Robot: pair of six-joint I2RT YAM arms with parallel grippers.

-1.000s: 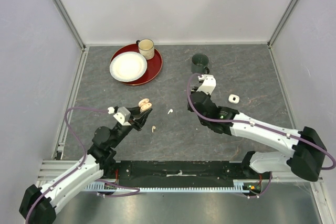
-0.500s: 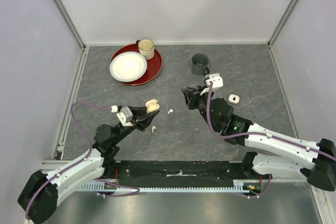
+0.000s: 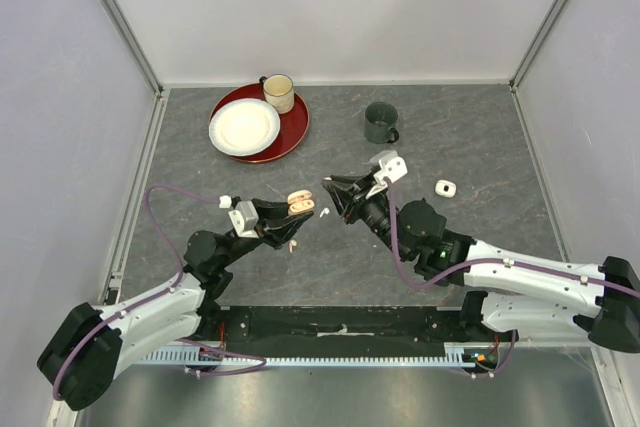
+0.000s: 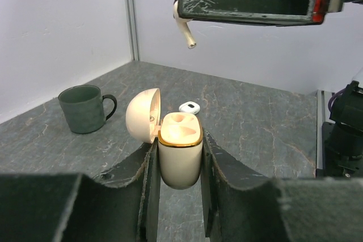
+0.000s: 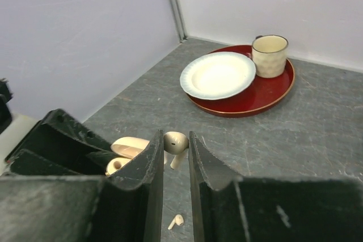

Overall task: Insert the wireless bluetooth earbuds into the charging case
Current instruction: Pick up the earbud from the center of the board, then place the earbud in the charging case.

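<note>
Right gripper [image 3: 330,187] has swung from beside the green mug [image 3: 381,122] toward frame centre, and left gripper [image 3: 290,210] has carried the charging case [image 4: 180,160] right and a little up to meet it. The two tips, well apart a second ago, now sit near each other just below mid-frame in the overhead view. Grips unchanged on both sides. Left pincer nearly closed, clamped on the body of the peach case, which stands upright with its lid [image 4: 143,114] hinged open to the back. Right pincer likewise nearly closed, pinching one earbud [image 5: 174,141] by its head, stem hanging down. In the left wrist view that earbud sits above the case mouth at the top of the frame, apart from it, not yet lowered. Progress: both wells in the case look empty, so as far as can be seen nothing is seated yet. First insertion is in hand, at the alignment stage. Left to do: lower this bud into a well, then fetch the others. On the table [image 3: 480,147] a white earbud [image 3: 323,212] lies just right of the case and a peach earbud [image 3: 291,244] below it; a fourth not spotted. Small white case [image 3: 445,187] lies right of centre, contents cannot be told.
</note>
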